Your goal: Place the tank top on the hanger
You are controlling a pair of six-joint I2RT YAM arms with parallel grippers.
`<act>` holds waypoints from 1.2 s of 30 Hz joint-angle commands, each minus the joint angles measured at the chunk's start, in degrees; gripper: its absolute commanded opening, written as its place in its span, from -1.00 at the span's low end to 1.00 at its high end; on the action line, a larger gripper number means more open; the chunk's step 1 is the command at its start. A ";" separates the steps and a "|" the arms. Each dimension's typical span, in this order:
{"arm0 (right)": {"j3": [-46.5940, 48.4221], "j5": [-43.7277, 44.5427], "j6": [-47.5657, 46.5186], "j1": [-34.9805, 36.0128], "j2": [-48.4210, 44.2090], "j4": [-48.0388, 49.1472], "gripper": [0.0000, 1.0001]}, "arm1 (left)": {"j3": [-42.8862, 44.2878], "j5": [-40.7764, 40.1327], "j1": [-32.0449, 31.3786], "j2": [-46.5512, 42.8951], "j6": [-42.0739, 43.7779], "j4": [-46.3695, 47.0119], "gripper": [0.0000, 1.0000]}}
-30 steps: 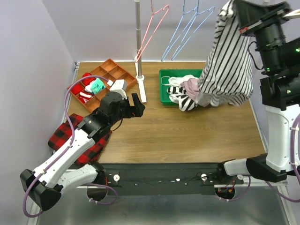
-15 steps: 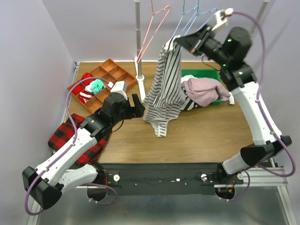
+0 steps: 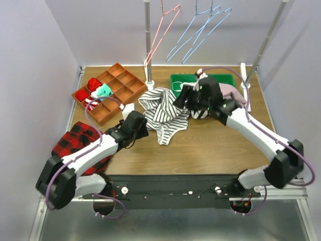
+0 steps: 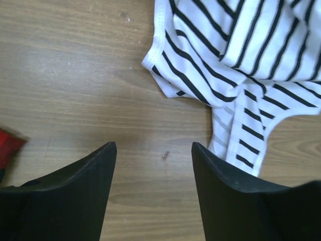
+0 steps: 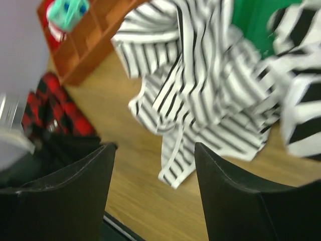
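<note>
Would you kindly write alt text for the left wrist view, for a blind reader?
A white soft-cloth tank top with thin dark stripes lies crumpled on the wooden table, upper right. The left gripper hovers open over bare wood beside it.

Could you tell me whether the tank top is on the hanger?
Off: the tank top lies crumpled on the table; the hanger hangs bare.

Left pincer (image 3: 142, 126) sits low just left of the tank top (image 3: 163, 116), fingers spread, empty; right pincer (image 3: 183, 98) hangs by its right edge, spread too.
</note>
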 commanded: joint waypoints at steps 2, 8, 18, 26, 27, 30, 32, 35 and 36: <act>-18.06 11.77 2.57 12.38 -3.90 9.78 0.35 | -1.86 -4.21 0.26 7.07 -4.18 9.58 0.28; -22.12 13.33 6.09 19.33 2.87 14.46 0.12 | -1.87 -5.54 1.04 12.08 -0.06 18.19 0.01; -21.15 14.66 7.15 20.39 8.94 14.03 0.26 | -1.77 -2.11 1.75 21.49 1.09 25.40 0.00; -22.47 14.40 7.50 20.39 10.87 16.04 0.33 | -1.51 -3.07 1.75 24.22 1.00 28.13 -0.02; -22.64 14.13 7.85 20.39 11.31 16.75 0.33 | -1.60 -3.25 1.75 24.83 1.00 28.48 -0.03; -23.08 13.86 9.08 20.39 12.19 18.86 0.28 | -1.69 -3.69 1.75 25.97 0.91 29.28 -0.19; -23.09 13.87 9.52 20.30 13.85 19.39 0.14 | -1.69 -3.69 1.75 26.24 1.00 29.63 -0.43; -23.26 14.21 10.13 20.39 14.65 19.74 -0.44 | -1.60 -3.69 1.75 25.89 1.44 28.85 -0.89; -23.44 14.74 10.31 20.39 14.48 19.65 -0.60 | -1.69 -3.69 1.66 24.85 1.88 28.40 -0.98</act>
